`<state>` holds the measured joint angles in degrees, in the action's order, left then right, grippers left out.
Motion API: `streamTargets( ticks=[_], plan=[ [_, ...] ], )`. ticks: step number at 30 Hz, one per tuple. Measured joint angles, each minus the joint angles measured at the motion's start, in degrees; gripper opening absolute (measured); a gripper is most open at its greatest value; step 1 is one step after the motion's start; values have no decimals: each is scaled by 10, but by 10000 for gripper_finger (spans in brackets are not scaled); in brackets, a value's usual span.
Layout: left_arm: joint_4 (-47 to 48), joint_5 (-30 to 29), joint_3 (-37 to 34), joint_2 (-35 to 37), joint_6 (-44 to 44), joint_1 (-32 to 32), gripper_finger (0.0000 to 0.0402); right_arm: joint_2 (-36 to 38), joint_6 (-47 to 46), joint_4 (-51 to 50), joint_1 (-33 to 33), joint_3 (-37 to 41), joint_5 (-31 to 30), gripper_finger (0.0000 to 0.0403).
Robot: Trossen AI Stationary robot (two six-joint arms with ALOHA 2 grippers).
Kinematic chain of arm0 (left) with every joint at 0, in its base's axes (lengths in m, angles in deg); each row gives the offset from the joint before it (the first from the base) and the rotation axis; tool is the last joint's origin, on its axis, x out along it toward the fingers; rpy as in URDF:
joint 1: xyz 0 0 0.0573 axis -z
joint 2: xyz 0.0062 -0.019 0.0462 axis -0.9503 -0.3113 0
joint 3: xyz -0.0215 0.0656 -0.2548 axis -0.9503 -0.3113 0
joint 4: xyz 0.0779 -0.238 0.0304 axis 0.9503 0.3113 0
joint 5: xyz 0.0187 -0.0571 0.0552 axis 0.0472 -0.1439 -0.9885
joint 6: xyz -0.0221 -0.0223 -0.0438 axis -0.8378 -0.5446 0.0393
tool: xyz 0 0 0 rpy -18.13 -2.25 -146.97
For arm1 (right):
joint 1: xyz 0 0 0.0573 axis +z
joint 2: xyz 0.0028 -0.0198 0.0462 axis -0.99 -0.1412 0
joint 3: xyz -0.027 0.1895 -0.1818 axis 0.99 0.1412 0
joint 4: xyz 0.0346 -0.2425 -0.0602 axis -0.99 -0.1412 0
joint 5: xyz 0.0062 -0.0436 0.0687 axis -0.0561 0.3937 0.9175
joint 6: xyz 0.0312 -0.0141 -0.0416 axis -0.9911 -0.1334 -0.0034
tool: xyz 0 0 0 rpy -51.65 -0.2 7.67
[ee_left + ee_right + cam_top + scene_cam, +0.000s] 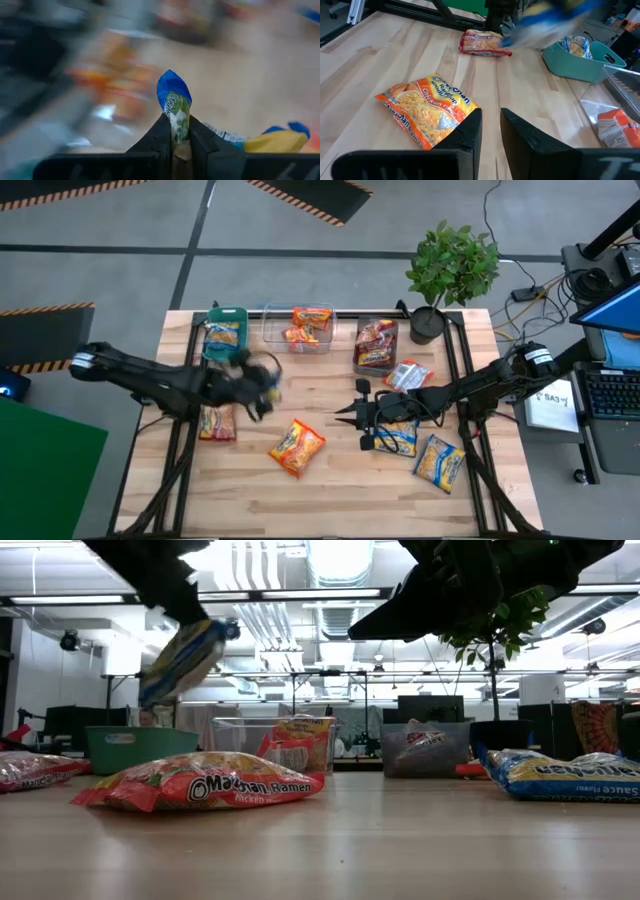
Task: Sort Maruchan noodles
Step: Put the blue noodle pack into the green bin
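Note:
My left gripper (258, 383) is shut on a blue-and-yellow Maruchan packet (180, 660), which is up in the air near the teal bin (225, 330); that bin holds another blue-and-yellow packet. My right gripper (490, 131) is nearly shut and empty above the table's middle, its fingers pointing toward an orange packet (427, 110) that lies flat. A red packet (217, 422) lies below the left arm. Two blue-and-yellow packets (400, 438) (440, 460) lie under the right arm. The clear bin (300, 328) holds orange packets and the grey bin (375, 345) holds red ones. My left gripper pinches the blue-and-yellow packet by a crimped end edge (176, 112) between its two fingers (157, 137). The packet (180, 660) is lifted clear of the table and hangs tilted below the gripper.
A red-and-white packet (405, 375) lies right of the grey bin. A potted plant (452, 265) stands at the far right corner. The three bins line the far edge. Bare wood lies along the table's near edge.

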<state>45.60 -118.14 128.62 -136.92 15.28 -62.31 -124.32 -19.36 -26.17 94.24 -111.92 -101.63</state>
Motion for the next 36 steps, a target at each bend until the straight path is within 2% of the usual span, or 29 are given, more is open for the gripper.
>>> streamTargets(
  ticks=[2, 4, 9, 12, 19, 23, 26, 29, 36],
  plan=[
    [0, -95, 0, 32, 11, -21, 11, 0, 2, 0, 0, 0, 0, 59],
    [-1, -142, 0, 60, 34, -53, 11, 0, 3, 0, 0, 0, 0, 59],
    [-6, -127, 0, 103, 72, -187, 11, 0, 8, 2, 0, 0, 0, 59],
    [-12, -41, 0, 108, 101, -285, 12, 0, 9, 3, 0, 0, 0, 59],
    [-67, 258, -1, 63, 228, -520, 12, 0, 14, 4, 0, 0, 0, 59],
    [-101, 430, -2, 20, 286, -627, 12, 0, 15, 3, 0, 0, 0, 59],
    [-119, 525, -2, -17, 299, -683, 12, 0, 17, 3, 0, 0, 0, 59],
    [-135, 562, -2, -53, 315, -711, 12, 0, 23, 4, 0, 0, 0, 59],
    [-149, 559, 2, -125, 332, -721, 17, 0, 22, 3, -7, 0, 0, 59]
  ],
)
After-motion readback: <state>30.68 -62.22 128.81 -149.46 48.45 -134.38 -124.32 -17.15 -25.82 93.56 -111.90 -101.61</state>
